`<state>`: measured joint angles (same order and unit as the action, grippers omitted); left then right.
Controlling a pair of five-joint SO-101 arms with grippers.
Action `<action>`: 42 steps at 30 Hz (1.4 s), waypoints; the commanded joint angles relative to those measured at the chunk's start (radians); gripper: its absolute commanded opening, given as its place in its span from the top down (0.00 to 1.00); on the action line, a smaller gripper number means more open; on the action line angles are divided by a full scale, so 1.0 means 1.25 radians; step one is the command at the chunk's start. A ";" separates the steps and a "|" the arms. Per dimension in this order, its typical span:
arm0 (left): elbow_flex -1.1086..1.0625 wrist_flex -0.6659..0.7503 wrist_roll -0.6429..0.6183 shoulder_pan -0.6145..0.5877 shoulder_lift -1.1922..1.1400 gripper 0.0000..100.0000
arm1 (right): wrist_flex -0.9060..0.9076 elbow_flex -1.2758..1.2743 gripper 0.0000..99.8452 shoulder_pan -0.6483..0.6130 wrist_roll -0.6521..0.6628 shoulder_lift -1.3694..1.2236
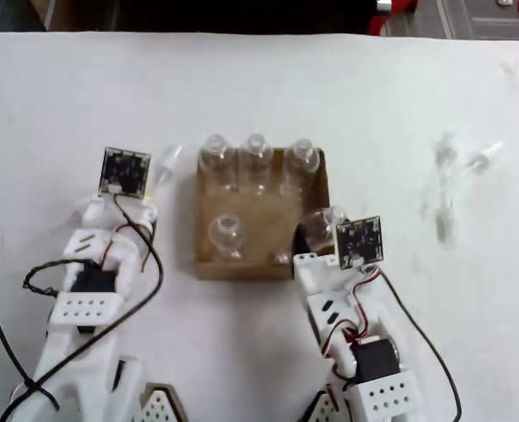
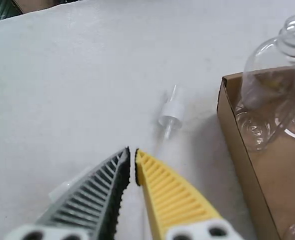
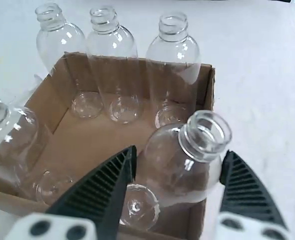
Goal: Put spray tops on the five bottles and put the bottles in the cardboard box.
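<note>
**High view:** I am looking down on the cardboard box [image 1: 242,269] sitting mid-table. Three back-row bottles [image 1: 256,158] and a front bottle [image 1: 225,233] are standing inside it, all open-necked. A fifth bottle [image 1: 324,220] is leaning at the box's near corner. One spray top [image 1: 168,163] is lying just beside the box on the left arm's side. Other loose spray tops [image 1: 484,158] are lying well apart on the right arm's side.

**Left wrist view:** My left gripper [image 2: 133,156] is hanging over the table [image 2: 62,75], its pincer pinched to a narrow slit and carrying nothing. The spray top is lying near, just ahead of the tips.

**Right wrist view:** My right gripper [image 3: 178,152] is standing wide round the tilted fifth bottle, apparently clasping it over the box's corner.

**The risk, as I am judging it:** The smooth, leaning bottle could be slipping from the grip or tipping the front bottle as it comes down. The bottles are also going in uncapped, so fitting tops inside the crowded box could be knocking them over.
</note>
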<state>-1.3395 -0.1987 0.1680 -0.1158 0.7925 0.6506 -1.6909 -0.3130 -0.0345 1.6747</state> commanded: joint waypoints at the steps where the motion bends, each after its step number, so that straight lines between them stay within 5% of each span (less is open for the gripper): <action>1: 0.010 0.023 0.010 -0.001 -0.001 0.98 | 0.009 -0.004 0.77 0.002 -0.002 -0.004; 21: 0.010 0.025 0.010 0.001 -0.004 0.98 | -0.073 -0.001 0.76 -0.007 -0.001 -0.003; 31: 0.010 0.026 0.010 0.001 -0.004 0.98 | -0.083 0.000 0.76 -0.098 -0.001 -0.003; 42: 0.010 0.026 0.010 0.001 -0.004 0.98 | -0.078 0.000 0.65 -0.095 -0.001 -0.003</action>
<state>-1.3395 -0.1987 0.1680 -0.1158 0.7925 0.5754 -1.6909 -0.4266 -0.0345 1.6609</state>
